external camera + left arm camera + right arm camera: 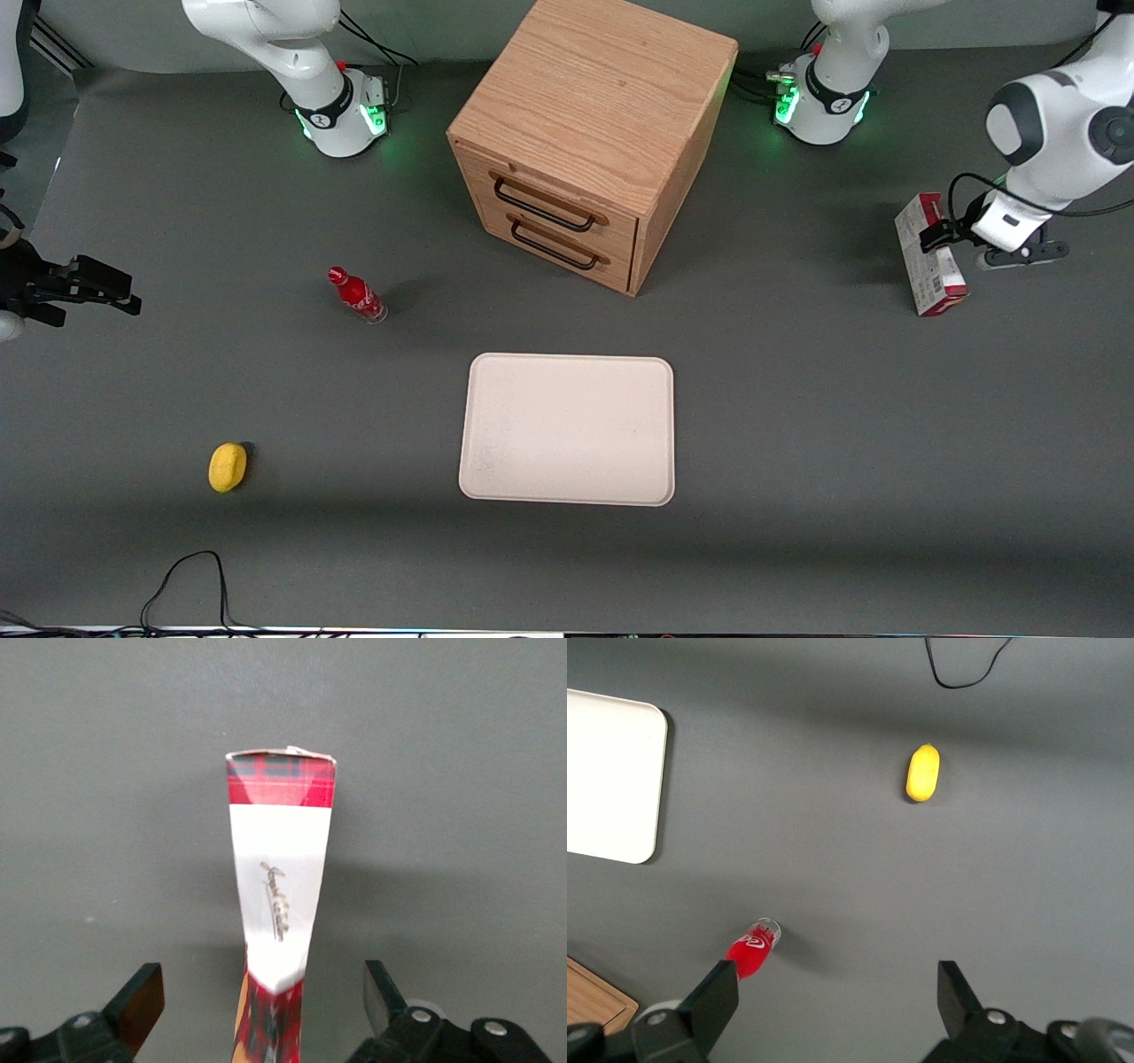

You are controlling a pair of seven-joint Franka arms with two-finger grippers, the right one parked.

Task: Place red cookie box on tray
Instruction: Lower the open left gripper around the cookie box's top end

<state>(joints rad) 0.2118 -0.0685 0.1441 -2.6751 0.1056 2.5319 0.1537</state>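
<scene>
The red cookie box (930, 257) stands on a narrow edge on the grey table, toward the working arm's end. In the left wrist view the box (282, 868) shows a white face with red tartan ends. My left gripper (952, 239) is at the box's top, open, with one finger on each side of it (261, 983) and a clear gap to both faces. The cream tray (567, 430) lies flat and bare mid-table, nearer the front camera than the cabinet; a corner of the tray shows in the right wrist view (611, 771).
A wooden two-drawer cabinet (589, 142) stands at the middle back, its drawers shut. A small red bottle (357, 295) and a yellow oval object (228, 466) sit toward the parked arm's end. A black cable (186, 576) lies near the front edge.
</scene>
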